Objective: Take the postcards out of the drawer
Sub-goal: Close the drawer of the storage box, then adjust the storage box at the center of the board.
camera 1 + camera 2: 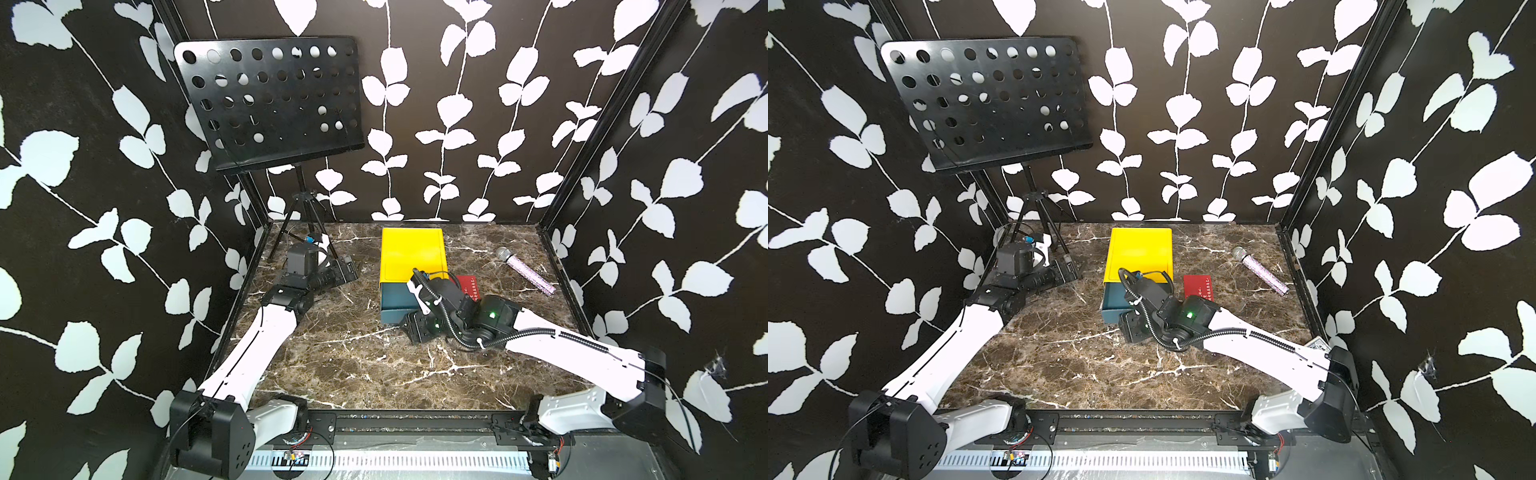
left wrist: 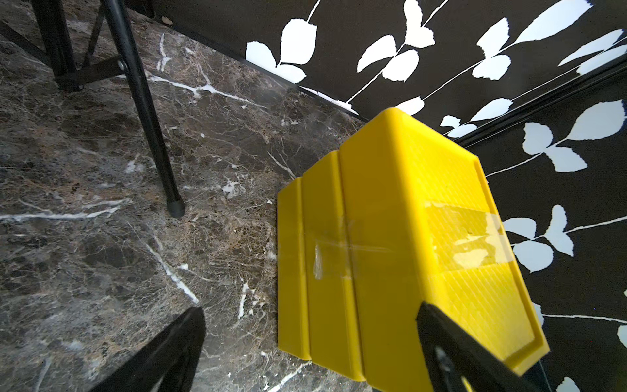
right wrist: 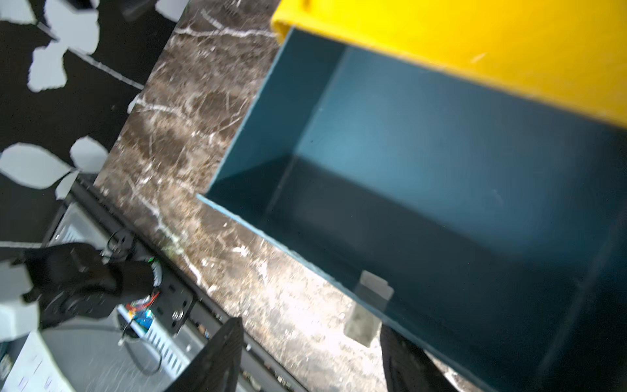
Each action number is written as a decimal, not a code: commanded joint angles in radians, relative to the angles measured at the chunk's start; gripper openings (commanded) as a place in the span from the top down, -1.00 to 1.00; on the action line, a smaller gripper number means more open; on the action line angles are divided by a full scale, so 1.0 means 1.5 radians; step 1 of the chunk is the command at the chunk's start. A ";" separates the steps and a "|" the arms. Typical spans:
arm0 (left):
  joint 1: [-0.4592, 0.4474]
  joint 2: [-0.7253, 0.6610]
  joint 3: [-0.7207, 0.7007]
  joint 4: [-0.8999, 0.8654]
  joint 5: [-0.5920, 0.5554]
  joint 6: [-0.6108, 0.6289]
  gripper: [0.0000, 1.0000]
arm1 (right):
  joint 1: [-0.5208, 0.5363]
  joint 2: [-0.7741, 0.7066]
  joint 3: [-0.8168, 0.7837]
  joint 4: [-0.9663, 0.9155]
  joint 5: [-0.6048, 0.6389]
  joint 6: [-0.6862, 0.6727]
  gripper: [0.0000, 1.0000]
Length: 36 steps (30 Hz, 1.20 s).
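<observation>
Hovering at drawer [image 3: 305,101]: right end effector [image 3: 310,331] part-open, empty; left end effector [image 2: 312,310] wide, empty; microphone [image 1: 525,270] apart.

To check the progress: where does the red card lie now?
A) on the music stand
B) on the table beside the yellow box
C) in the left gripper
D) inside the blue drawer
B: in a top view the red card lies flat on the table, beside the yellow box.

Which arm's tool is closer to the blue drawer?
Right. The right tool is at the front rim of the open drawer. The left tool is off beside the yellow box, near the stand, well clear of the drawer.
</observation>
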 commanded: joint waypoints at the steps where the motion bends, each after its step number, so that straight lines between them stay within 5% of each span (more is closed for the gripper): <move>1: 0.003 -0.020 -0.004 0.006 -0.001 0.005 -0.99 | -0.022 0.014 -0.002 0.056 0.061 -0.015 -0.29; 17: 0.003 0.052 0.047 0.072 0.038 0.014 -0.99 | -0.119 0.068 -0.020 0.167 0.118 -0.066 -0.29; 29: 0.003 0.318 0.305 0.157 0.129 0.020 -0.98 | -0.205 0.036 -0.092 0.238 0.097 -0.094 -0.31; 36: 0.003 0.507 0.502 0.139 0.264 0.028 -0.98 | -0.247 0.028 -0.112 0.271 0.036 -0.131 -0.33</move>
